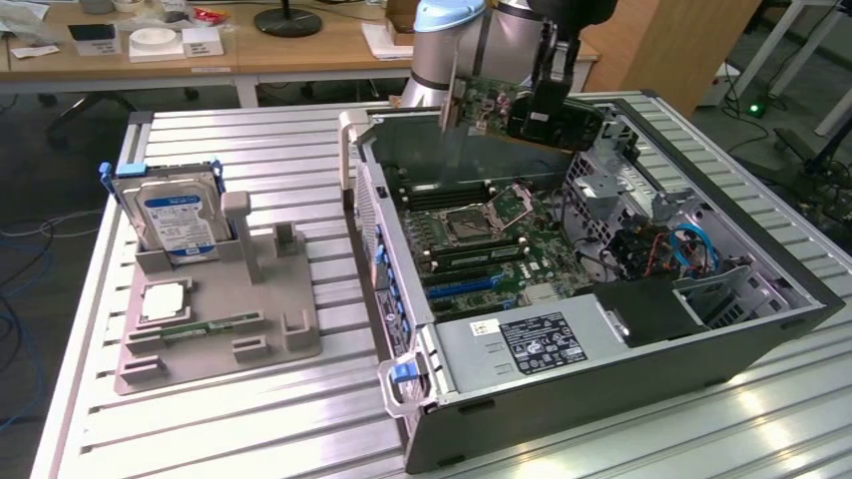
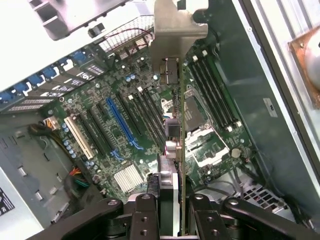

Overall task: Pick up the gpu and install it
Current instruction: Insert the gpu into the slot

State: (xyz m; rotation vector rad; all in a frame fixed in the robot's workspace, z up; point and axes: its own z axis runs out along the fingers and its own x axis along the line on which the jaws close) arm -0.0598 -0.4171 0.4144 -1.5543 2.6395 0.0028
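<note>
Gripper [image 2: 172, 200] clamped on the gpu [image 2: 173, 145] above the far end of the case [image 1: 600, 399]; hold your card upright, its edge seemingly off the blue slot [image 2: 120, 122], so square it

The gpu [image 1: 490, 103] is shown with a green board and a pale silvery bracket [image 2: 175, 25]. The drive [image 1: 178, 222] is marked by a blue-and-white label. The motherboard [image 1: 496, 254] is coloured green, with one blue slot [image 2: 122, 125] and one white slot [image 2: 80, 137]. The table [image 1: 266, 429] is seen as ribbed silver.
</note>
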